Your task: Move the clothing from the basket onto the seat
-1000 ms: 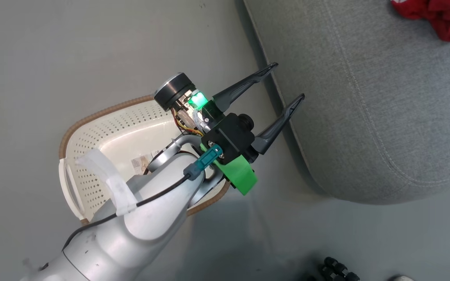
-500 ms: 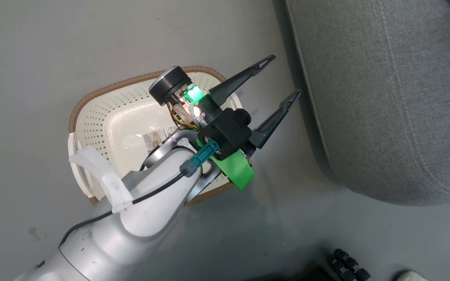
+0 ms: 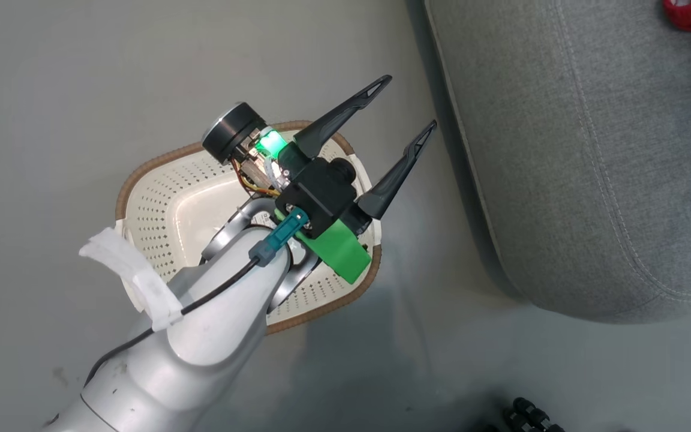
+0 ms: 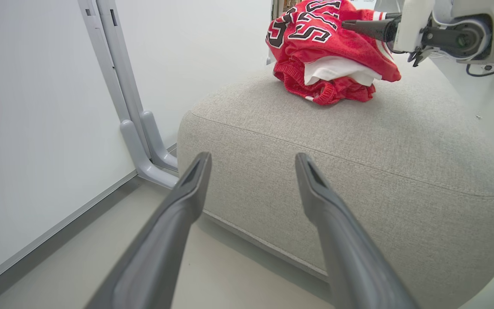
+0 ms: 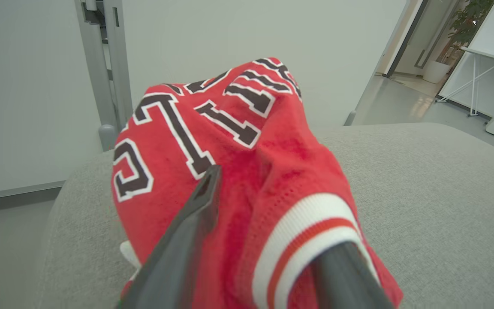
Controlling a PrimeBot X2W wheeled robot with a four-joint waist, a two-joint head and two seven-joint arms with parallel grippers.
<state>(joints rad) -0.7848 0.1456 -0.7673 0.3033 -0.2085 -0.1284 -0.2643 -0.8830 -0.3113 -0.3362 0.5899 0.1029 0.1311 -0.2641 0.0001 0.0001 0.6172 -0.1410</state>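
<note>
**Fig.** Near to far; positions given rel. to the seat.

(a) Pale forearm [image 3: 201, 324] of the L arm rises from the head view's lower left. Its L gripper [image 3: 408, 105] hangs in air, jaws wide apart, nothing between them, touching nothing. Both fingers [image 4: 174, 231] point at the side wall of the seat [image 3: 591, 150], tips short of it, w/ bare floor [image 3: 81, 90] under them.

(b) The basket [image 3: 153, 225] stands on the floor beside the seat's rounded corner, near but apart, w/ a strip of floor between. The arm crosses over it, so part of its bottom is hidden.

(c) The seat is grey fabric w/ a stitched seam along its upper edge.

(d) The clothing [image 4: 328, 56] lies heaped on the seat's top, toward the end far from the L gripper. The jersey [image 5: 230, 128], w/ black white-outlined letters, is uppermost. A white fold and a red ribbed hem sit below it, resting on the cushion.

(e) The R gripper [image 5: 268, 214] is at the heap, above the seat's top. Jersey cloth lies over and between its fingers: one tip is bare, the other is covered by white-and-red trim. Jaws stand somewhat apart; whether they pinch the cloth or merely sit under it can't be told.

(f) Beyond the seat, in the L wrist view, a grey post [image 4: 137, 128] stands at its far-left corner against a white wall [image 4: 37, 107].
</note>
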